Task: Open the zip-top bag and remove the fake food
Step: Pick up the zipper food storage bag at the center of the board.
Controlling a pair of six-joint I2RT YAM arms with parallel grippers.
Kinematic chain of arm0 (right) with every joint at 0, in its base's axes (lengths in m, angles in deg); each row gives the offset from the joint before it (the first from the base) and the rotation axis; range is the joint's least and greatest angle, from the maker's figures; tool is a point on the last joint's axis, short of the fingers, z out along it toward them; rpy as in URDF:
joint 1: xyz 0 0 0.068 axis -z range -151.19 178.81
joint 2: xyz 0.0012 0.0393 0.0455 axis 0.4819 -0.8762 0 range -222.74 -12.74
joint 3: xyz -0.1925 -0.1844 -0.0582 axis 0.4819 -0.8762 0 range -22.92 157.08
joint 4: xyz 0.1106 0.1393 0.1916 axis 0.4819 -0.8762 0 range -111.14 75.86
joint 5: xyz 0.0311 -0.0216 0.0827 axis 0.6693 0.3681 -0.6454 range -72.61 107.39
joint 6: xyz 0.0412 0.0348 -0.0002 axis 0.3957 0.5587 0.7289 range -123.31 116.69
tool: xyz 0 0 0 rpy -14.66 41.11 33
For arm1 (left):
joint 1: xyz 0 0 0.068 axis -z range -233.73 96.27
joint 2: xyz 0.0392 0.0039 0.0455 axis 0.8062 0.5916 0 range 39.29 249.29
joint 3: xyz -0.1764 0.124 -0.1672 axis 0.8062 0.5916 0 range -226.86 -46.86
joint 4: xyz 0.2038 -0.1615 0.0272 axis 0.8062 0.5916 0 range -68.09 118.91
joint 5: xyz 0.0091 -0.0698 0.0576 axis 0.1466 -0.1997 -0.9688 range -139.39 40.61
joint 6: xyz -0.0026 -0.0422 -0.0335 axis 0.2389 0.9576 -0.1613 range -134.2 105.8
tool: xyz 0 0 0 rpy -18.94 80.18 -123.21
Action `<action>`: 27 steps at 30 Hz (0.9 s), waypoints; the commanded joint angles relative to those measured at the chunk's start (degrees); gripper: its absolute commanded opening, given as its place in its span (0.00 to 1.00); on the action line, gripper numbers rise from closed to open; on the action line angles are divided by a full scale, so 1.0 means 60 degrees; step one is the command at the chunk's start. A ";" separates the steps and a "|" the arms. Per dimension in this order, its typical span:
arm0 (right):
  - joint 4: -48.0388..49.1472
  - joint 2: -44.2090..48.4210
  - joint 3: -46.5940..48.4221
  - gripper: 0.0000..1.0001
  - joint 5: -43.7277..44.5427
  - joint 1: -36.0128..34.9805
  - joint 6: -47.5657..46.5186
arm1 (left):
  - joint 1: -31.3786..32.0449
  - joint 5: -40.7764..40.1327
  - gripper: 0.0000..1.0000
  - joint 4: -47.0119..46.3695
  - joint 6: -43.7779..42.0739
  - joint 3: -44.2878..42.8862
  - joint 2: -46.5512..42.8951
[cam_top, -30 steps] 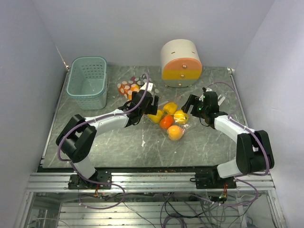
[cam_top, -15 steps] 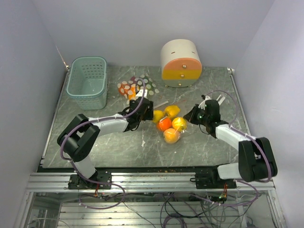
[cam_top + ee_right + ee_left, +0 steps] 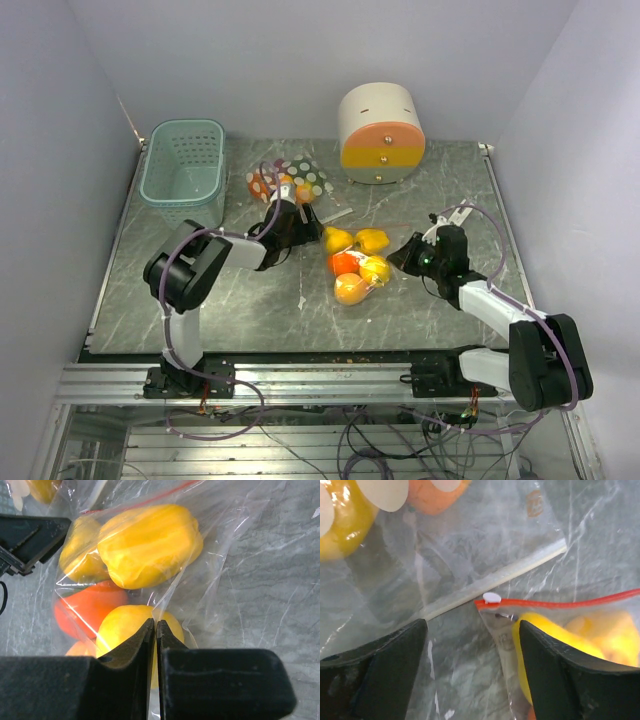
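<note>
The left gripper (image 3: 472, 625) stands wide open and holds nothing. Its two black fingers (image 3: 375, 670) sit on either side of the zip-top bag's (image 3: 392, 243) closed end, where a small white slider tab (image 3: 492, 598) sits at the tip of the thin red zip strip (image 3: 560, 602). The right gripper (image 3: 154, 625) is closed, its flat matte pads pressed together on the bag's thin film at the opposite end. Creases in the plastic run in toward the tips.

The bag lies flat in the middle of the tabletop (image 3: 250, 300), a dark, marbled grey-green slab. It is clear, crinkled and shiny. The fake food (image 3: 346, 263) is all inside it: smooth, glossy, rounded pieces, several yellow, one red-orange and one orange, bunched together.

Toward the far edge lie a second clear bag printed with pale dots (image 3: 290, 180), a teal slatted plastic basket (image 3: 183, 170) at the far left corner, and a round cream-and-orange container (image 3: 381, 132).
</note>
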 commanded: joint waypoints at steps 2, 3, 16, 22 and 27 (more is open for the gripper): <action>0.0359 -0.0070 -0.0173 0.08 -0.0048 0.0053 0.0021 | -0.0248 0.1502 0.99 -0.1532 0.0597 -0.0123 0.0720; 0.0374 -0.0092 -0.0171 0.08 -0.0049 0.0059 0.0011 | -0.0246 0.1596 1.00 -0.1553 0.0614 -0.0220 0.0821; 0.0507 -0.0594 0.0007 0.10 -0.0112 0.0048 -0.0039 | -0.0246 0.3240 0.67 -0.2952 0.1372 -0.0660 0.2033; 0.0598 -0.0730 0.0046 0.10 -0.0147 0.0048 -0.0018 | -0.0246 0.3402 0.09 -0.3248 0.1347 -0.0370 0.1713; 0.0424 -0.0412 0.0164 0.11 -0.0110 0.0056 -0.0206 | -0.0231 0.4160 0.07 -0.4327 0.0639 -0.0066 0.1178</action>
